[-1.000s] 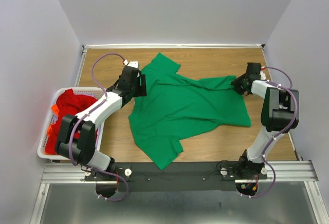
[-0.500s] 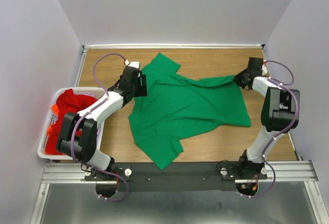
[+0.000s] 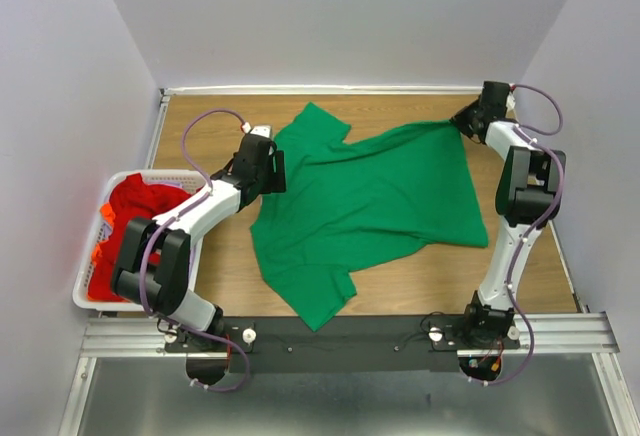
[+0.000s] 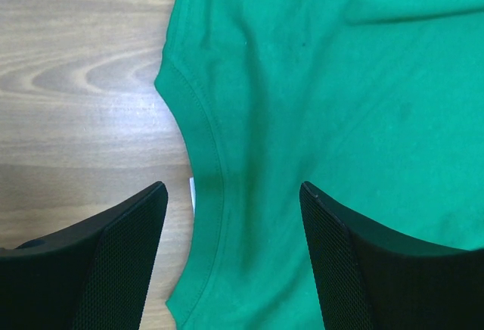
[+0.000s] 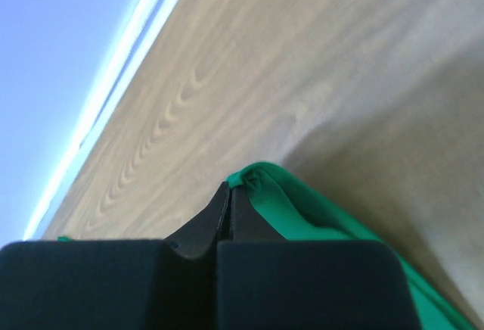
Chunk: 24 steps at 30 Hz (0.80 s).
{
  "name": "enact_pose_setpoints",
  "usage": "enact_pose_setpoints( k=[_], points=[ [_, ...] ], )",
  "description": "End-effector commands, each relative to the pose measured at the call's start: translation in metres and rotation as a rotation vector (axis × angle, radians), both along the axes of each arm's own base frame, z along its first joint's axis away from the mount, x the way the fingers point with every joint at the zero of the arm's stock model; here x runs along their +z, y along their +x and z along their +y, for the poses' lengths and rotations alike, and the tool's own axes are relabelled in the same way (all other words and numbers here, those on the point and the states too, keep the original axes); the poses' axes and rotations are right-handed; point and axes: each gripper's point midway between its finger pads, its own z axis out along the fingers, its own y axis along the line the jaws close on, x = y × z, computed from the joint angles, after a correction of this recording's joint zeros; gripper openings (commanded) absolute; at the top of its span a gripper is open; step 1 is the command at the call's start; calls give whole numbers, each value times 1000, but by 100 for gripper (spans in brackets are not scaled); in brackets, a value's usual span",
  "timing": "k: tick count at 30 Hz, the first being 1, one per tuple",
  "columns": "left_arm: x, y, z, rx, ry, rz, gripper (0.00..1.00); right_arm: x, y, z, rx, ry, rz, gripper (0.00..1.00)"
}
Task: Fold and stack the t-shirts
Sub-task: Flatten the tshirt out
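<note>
A bright green t-shirt (image 3: 370,206) lies spread on the wooden table (image 3: 200,121), one corner drawn out toward the back. My right gripper (image 3: 462,123) is shut on that corner; in the right wrist view the jaws (image 5: 231,188) pinch a fold of green cloth (image 5: 302,209) just above the wood. My left gripper (image 3: 277,168) hovers open over the shirt's left side. Its black fingers (image 4: 113,247) straddle the curved stitched hem (image 4: 198,118), with nothing held. Red t-shirts with some orange (image 3: 140,206) are piled in the basket.
A white slatted basket (image 3: 80,294) sits at the table's left edge, beside the left arm. A white rail (image 3: 340,89) and grey walls close the table at the back and sides. The black arm mount (image 3: 340,341) runs along the near edge.
The right gripper has shut on the shirt's right corner and carried it straight back, stretching the cloth. The left gripper has stayed nearly still and open.
</note>
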Motion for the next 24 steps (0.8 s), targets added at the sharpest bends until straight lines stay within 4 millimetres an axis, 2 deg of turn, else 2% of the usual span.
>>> enact_pose_setpoints(
  k=[1, 3, 5, 6, 7, 8, 9, 10, 11, 12, 13, 14, 15, 16, 17, 18, 19, 20, 21, 22, 24],
  points=[
    [-8, -5, -3, 11, -20, 30, 79, -6, 28, -5, 11, -3, -28, 4],
    [-8, -3, -2, 26, -19, 33, 79, 5, 41, -9, 9, -27, -63, 6],
    [-2, 5, -2, 40, -22, 16, 79, 8, 46, -13, 8, -56, -71, 19],
    [5, 13, -5, 42, -23, 0, 79, 9, 45, -17, 6, -87, -71, 29],
    [8, 18, -6, 44, -25, -7, 78, 12, 43, -19, 5, -102, -71, 34],
    [10, 23, -6, 49, -25, -12, 79, 24, 40, -20, 5, -119, -84, 39],
    [6, 29, -8, 45, -12, -3, 79, 25, 35, -21, 17, -147, -78, 43],
    [20, 43, -12, 48, -21, -38, 79, 17, 26, -21, 30, -159, -53, 50],
    [23, 51, -13, 48, -17, -45, 78, 17, 19, -20, 39, -170, -42, 53],
    [17, 59, -13, 56, -2, -37, 78, 29, 12, -20, 54, -194, -51, 55],
    [18, 67, -15, 54, 3, -40, 78, 32, 5, -20, 62, -205, -47, 57],
    [23, 84, -20, 50, 9, -56, 77, 16, -10, -18, 73, -206, -3, 57],
    [26, 94, -21, 51, 14, -65, 76, 24, -17, -16, 91, -218, -9, 57],
    [41, 110, -25, 48, 17, -103, 75, 10, -32, -10, 122, -199, 26, 57],
    [42, 119, -27, 48, 22, -109, 71, 7, -39, -7, 139, -194, 38, 57],
    [26, 127, -28, 50, 48, -78, 68, 12, -47, -3, 155, -192, 34, 57],
    [26, 135, -30, 49, 55, -81, 64, 10, -54, 3, 180, -173, 38, 56],
    [44, 152, -35, 48, 44, -122, 58, -1, -66, 7, 196, -158, 66, 56],
    [26, 157, -37, 42, 56, -86, 56, -2, -71, 14, 225, -136, 68, 56],
    [38, 171, -43, 40, 43, -118, 53, -1, -76, 17, 237, -125, 68, 55],
    [31, 187, -50, 31, 38, -113, 49, -10, -90, 26, 268, -90, 89, 55]
  ],
)
